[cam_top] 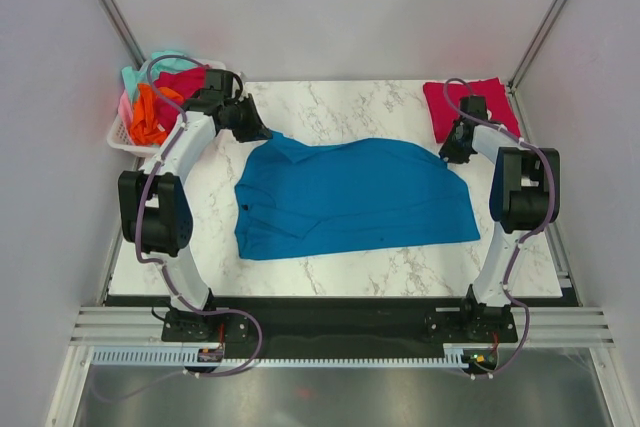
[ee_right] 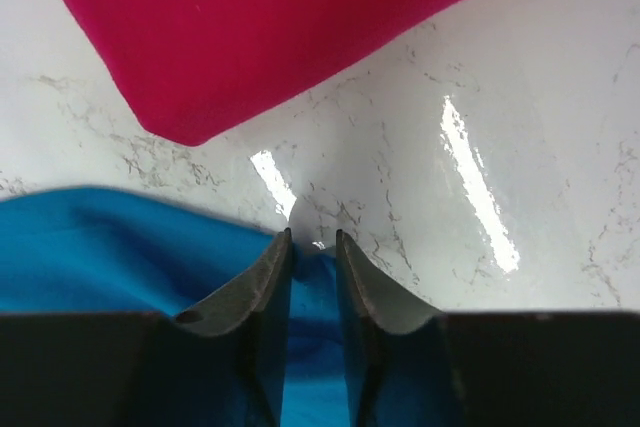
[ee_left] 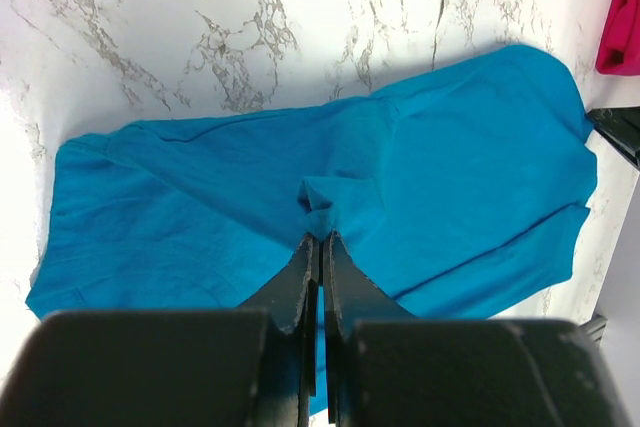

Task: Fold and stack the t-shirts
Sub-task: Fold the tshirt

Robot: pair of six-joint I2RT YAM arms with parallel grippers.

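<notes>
Marble table (cam_top: 340, 107) takes up most of the cell, and the teal-blue t-shirt (cam_top: 350, 197) lies spread across its middle, roughly flat, with wrinkles toward its 9 o'clock side. At the table's 10 o'clock the white basket (cam_top: 118, 135) holds a heap of unfolded shirts in orange, pink, mint and red. At 1 o'clock the crimson shirt (cam_top: 490, 97) sits folded, so that looks to be where the stack begins. The left gripper (ee_left: 320, 237) is clenched on a small pucker of teal cloth at the shirt's 11 o'clock corner. The right gripper (ee_right: 312, 235) is down at the shirt's 2 o'clock corner, its jaws narrowly parted astride the blue edge and, from what I can see, not biting it. I'd judge this the grasping step ahead of the first fold. Next, the right jaws need to close on the edge, then both arms should lift together and carry the far edge toward 6 o'clock without dragging the cloth.
</notes>
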